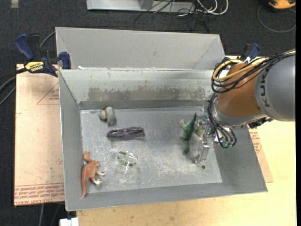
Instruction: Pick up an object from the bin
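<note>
- We saw a green toy lizard [188, 131] lying on the bin floor just beside the fingers [202, 157], on their side away from the arm and a little toward the back wall.
- The fingers hung low over the floor near the bin's right-hand slope, pointing down. We could not tell how far apart they stood, nor whether they touched the lizard, and we saw nothing between them.
- Behind the fingers sat the orange-covered wrist [237, 95] with its looped cables, entering over the bin's right rim.
- Farther from the fingers, past the lizard toward mid-floor, we noted a dark purple, elongated thing [125, 133] lying flat.
- Nearer the front wall than that, and well apart from the fingers, lay a small clear piece with green marks [126, 159].
- Farthest from the fingers, at the far front corner, an orange toy dinosaur [89, 172] lay on the floor.
- A small grey-beige lump [108, 115] rested by the back wall, also well apart from the fingers.
- The grey metal bin [141, 84] held all of these, spread apart rather than heaped.
</note>
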Available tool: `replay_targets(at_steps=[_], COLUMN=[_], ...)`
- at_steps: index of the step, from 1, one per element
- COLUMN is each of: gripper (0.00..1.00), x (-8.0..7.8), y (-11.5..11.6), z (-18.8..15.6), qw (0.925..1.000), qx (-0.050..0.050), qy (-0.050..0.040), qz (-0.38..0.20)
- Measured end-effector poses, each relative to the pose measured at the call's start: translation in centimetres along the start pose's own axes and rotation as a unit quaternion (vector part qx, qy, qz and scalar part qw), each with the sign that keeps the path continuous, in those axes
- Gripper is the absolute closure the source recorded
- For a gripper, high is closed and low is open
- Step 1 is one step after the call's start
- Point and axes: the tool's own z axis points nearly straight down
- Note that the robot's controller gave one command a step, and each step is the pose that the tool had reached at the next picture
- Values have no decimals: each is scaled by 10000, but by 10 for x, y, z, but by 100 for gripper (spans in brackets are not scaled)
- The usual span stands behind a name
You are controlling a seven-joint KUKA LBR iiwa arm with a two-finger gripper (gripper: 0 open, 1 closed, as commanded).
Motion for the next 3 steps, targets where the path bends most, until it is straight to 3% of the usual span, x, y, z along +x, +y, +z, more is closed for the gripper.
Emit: replay_targets(at_steps=[1,2,3], gripper=[0,0,100], x=[0,-3,-21], y=[44,46,9], z=[0,0,-1], qw=[9993,9991,9975], qx=[-3,-2,-3], qy=[16,-8,-6], qz=[-369,-428,-711])
